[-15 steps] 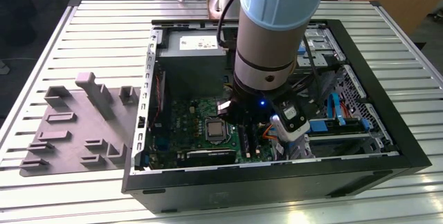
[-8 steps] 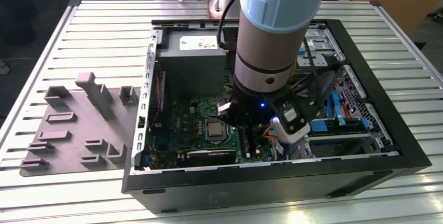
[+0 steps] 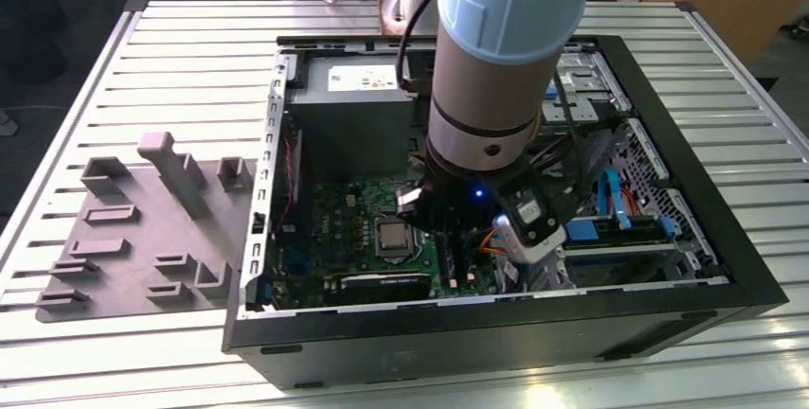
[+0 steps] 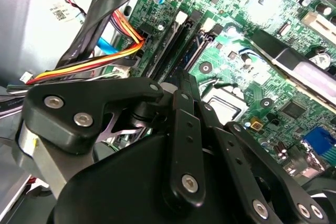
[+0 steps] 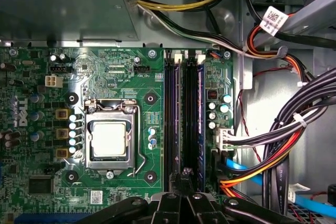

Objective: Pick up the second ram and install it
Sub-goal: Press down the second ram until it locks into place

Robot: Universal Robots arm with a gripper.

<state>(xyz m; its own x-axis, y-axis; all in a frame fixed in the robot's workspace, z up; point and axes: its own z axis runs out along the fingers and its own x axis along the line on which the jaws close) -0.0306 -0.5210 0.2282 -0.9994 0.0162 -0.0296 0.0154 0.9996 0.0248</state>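
Gripper is lowered inside the open computer case, over the memory slots; whether anything is clasped cannot be told. The second ram is seen seated in a slot, cables crowding one side.

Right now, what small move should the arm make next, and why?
Probably a slight press straight down: the gripper sits right over the end of the black memory slots, and I cannot tell whether a stick there is fully seated.
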